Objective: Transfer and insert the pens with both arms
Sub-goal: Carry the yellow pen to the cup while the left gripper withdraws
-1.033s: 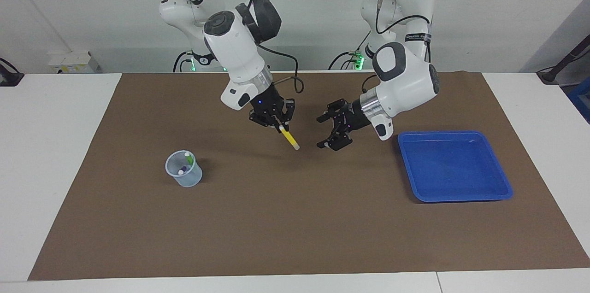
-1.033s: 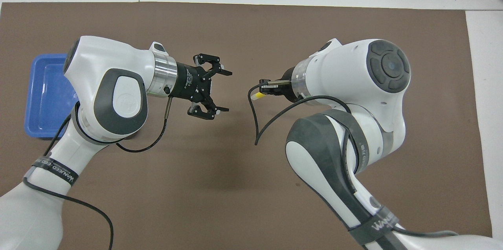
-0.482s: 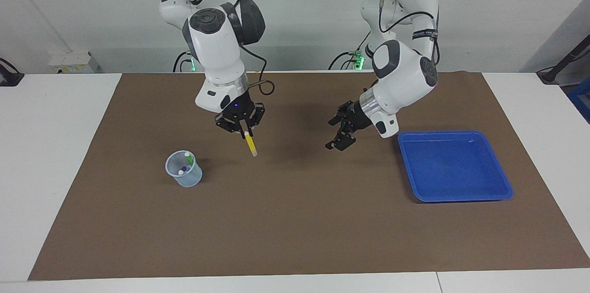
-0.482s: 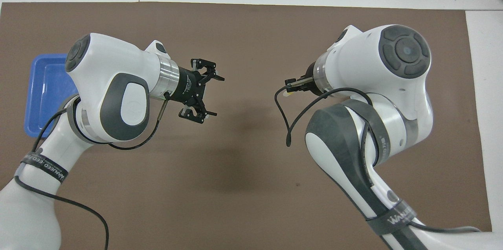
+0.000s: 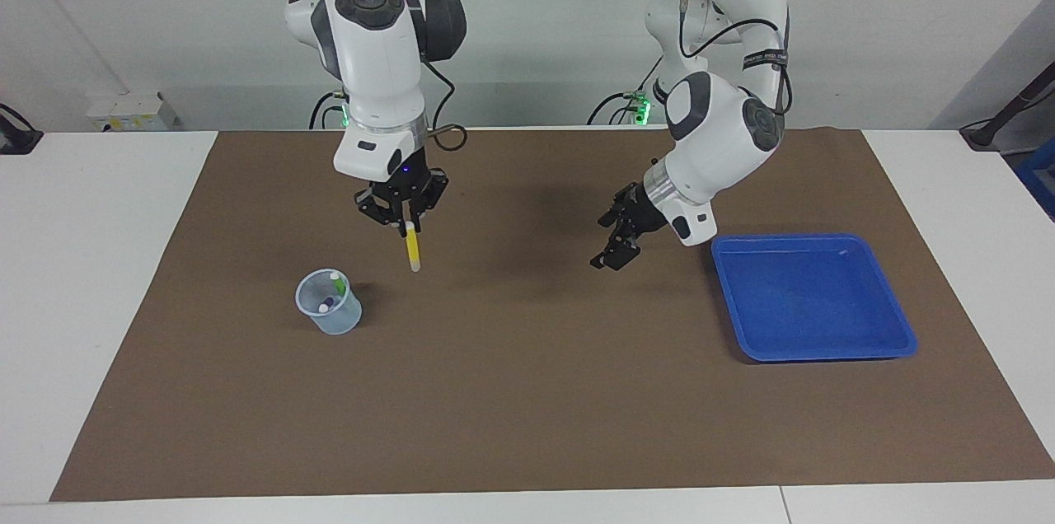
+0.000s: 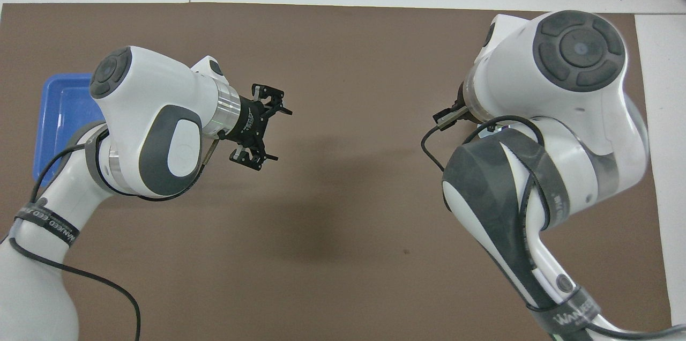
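Two pens already stood in the small clear cup (image 5: 329, 312) on the brown mat (image 5: 527, 425) toward the right arm's end of the bench: a green pen (image 5: 339, 286) and what looked like a purple pen (image 5: 327, 305), each showing a pale tip above or near the rim. The blue tray (image 5: 812, 297) at the left arm's end held nothing that could be seen (so the supply looked used up).

The third, the yellow pen (image 5: 412, 249), hung nearly upright, pale tip down, from the right gripper (image 5: 401, 219), whose fingertips were clamped on its upper end. It was in the air over bare mat, beside the cup and not yet above its mouth.

The left gripper (image 5: 620, 237) hovered over the mat near the tray with its fingers spread and nothing between them; that arm seemed to have finished its share.

By my reading, the task was in its last stretch: carrying the yellow pen over the cup, lowering it in and releasing it remained.
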Tool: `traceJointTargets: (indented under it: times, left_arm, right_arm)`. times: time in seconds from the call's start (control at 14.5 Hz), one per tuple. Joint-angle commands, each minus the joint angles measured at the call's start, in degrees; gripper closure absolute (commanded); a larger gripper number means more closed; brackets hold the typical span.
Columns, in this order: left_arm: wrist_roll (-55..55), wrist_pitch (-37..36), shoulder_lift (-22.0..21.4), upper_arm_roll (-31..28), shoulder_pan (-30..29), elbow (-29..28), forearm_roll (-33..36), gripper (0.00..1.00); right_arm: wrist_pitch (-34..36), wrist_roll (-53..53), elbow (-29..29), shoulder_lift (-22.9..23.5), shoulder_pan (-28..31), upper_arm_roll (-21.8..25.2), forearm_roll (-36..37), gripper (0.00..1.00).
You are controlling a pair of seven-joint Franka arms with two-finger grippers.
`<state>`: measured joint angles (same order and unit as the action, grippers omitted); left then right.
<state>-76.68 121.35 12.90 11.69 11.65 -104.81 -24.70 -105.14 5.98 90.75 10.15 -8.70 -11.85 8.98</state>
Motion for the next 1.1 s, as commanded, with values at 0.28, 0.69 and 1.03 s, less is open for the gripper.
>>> traceJointTargets:
  times: [0.28, 0.69, 1.03]
  left_arm:
    - [28.4, -5.9, -3.8, -0.4, -1.9, 0.0, 15.7, 0.0]
    - [57.8, -8.0, -4.5, -0.4, -5.6, 0.1, 22.0, 0.0]
    - [64.6, -9.5, -5.9, -0.4, -5.6, -0.4, 24.8, 0.0]
  right_arm:
    - [6.5, 12.1, -2.4, -2.1, 5.8, -0.4, 1.3, 1.0]
    - [9.6, 22.7, -0.9, -3.7, 11.4, -0.5, 0.1, 1.0]
    - [7.2, 24.4, 4.5, -5.9, 15.6, -0.5, -3.5, 1.0]
